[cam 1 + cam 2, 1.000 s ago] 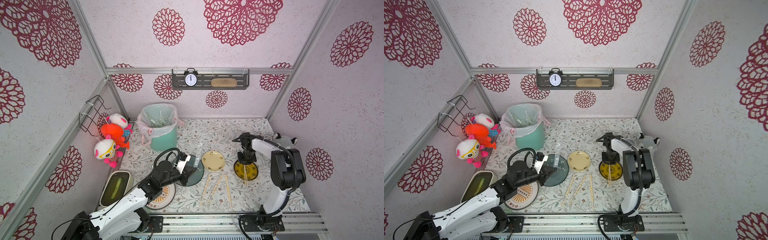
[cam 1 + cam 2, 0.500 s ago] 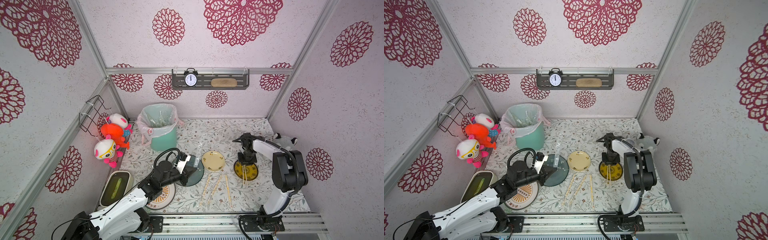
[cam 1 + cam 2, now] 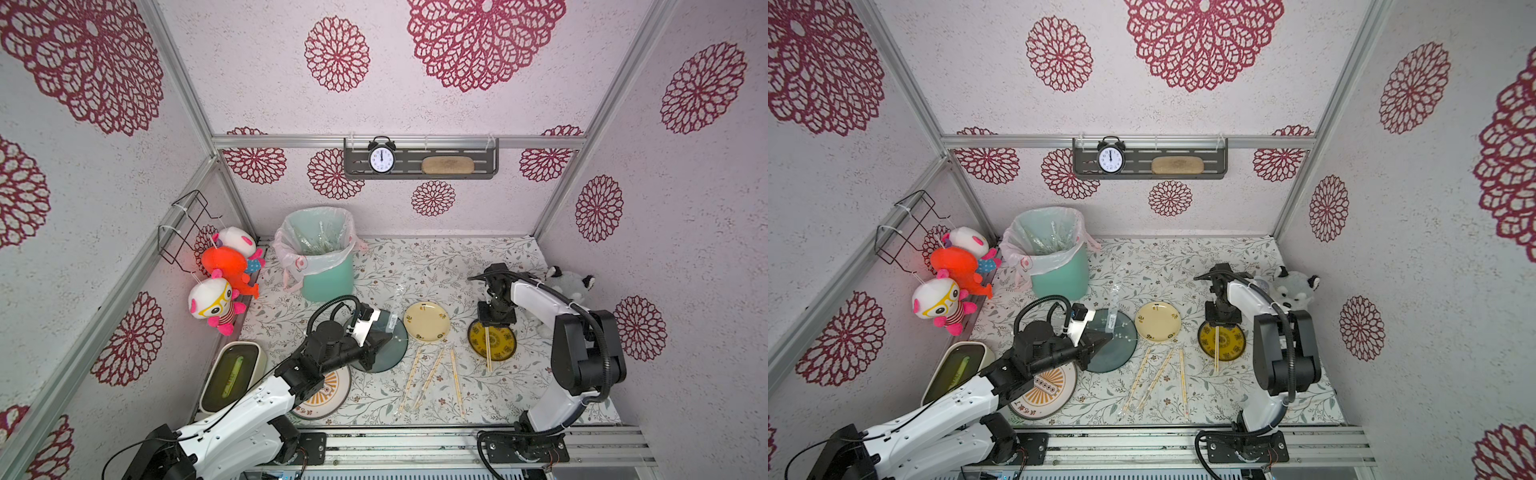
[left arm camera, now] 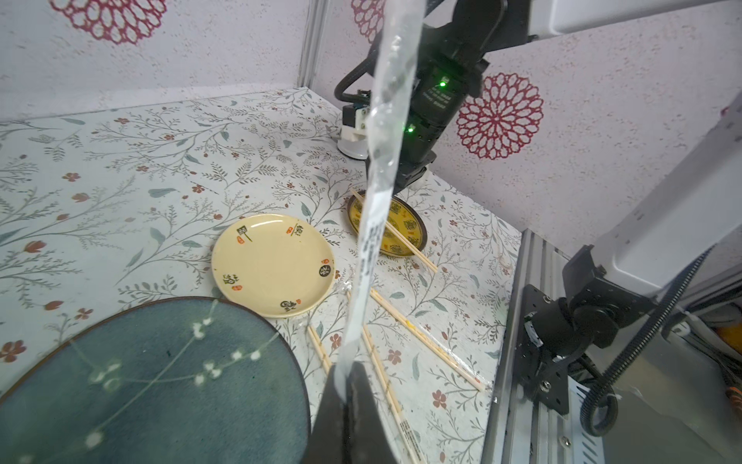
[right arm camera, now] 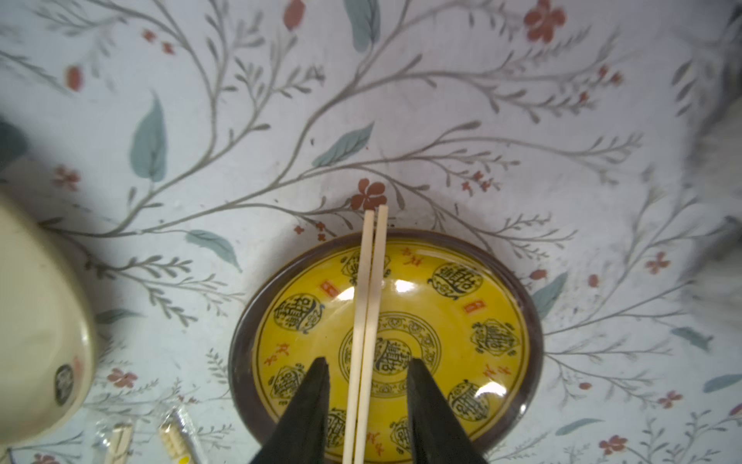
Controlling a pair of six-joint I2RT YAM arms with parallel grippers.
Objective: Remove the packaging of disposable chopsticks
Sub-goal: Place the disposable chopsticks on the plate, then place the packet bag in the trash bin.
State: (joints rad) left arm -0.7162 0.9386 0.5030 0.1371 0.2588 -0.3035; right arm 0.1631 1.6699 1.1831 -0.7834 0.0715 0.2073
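Three pairs of thin, pale tan wooden chopsticks lie in clear plastic sleeves on the floral-print table, at 6 o'clock of the small cream round plate. A fourth, bare pair rests across the yellow, dark-rimmed plate, at 3 o'clock of the cream one, with its ends past the rim.

The right pincer stands parted, its jaws either side of the bare pair and clear of it. Its arm is folded, with the wrist pointing straight down over the yellow plate.

The left pincer is clamped on one end of an empty, narrow, transparent sleeve, which runs out from the tips as a crinkled ribbon. That arm reaches well above the table from 7 o'clock, its tips over the blue-green round plate.

The empty sleeve looks almost weightless, limp and glossy, so probably slippery. A tight pinch at the very end suits it, though it may cling to the jaws when let go over the mint-green bin with its pink-white liner at 11 o'clock. The wrapped pairs look stiff, light and apt to roll. One pincer would best hold the sticks through the film near one end, the other the loose film beyond the far tips.
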